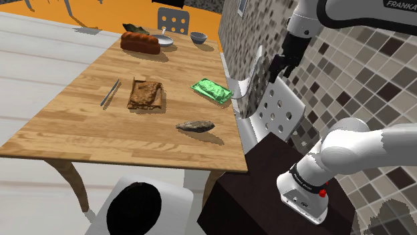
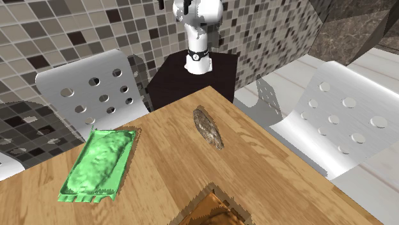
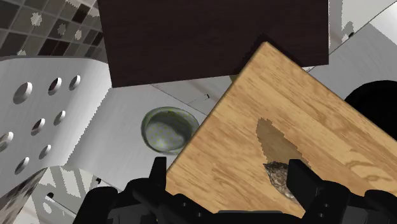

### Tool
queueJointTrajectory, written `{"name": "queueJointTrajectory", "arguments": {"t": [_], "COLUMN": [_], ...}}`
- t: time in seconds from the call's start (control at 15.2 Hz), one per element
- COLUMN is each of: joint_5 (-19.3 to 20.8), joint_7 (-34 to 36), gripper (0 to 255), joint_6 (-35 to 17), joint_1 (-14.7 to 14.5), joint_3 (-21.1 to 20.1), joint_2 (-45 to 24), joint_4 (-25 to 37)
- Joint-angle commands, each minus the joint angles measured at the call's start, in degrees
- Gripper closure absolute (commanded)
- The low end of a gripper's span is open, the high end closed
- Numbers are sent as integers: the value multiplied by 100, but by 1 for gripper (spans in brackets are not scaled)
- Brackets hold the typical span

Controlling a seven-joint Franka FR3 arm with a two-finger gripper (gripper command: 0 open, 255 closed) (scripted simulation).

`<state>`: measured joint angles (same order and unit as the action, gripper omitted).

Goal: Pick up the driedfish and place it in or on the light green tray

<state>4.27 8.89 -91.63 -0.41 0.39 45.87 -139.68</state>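
Tiled walls [image 1: 347, 60] are seen behind the table [image 1: 67, 127]; the hand [image 1: 278, 71] is held high, pointed down, its fingers [image 3: 302, 183] spread apart, off to one side of the fish [image 1: 196, 125].

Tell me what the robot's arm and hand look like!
The arm is white and rounded, built from fat tube-shaped pieces with dark joints between them. The word FRANKA is printed on it, and there is a small red dot near its bottom end. The hand is all black, with two chunky fingers.

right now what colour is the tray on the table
Bright green rectangular tray, clearest in the second exterior view.
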Motion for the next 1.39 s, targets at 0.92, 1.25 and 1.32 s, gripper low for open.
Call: {"name": "queueJointTrajectory", "arguments": {"t": [0.92,1.25,1.32], "joint_5": [283,510,568], "joint_7": [-638,-760,-776], "gripper": [0,0,0], "joint_6": [-2278,-2910,-3021], "joint_1": [-556,-697,-724], "joint_3": [-385,-568,-604], "joint_2": [-2667,-3729,-3944], "joint_4": [61,362,438]}}
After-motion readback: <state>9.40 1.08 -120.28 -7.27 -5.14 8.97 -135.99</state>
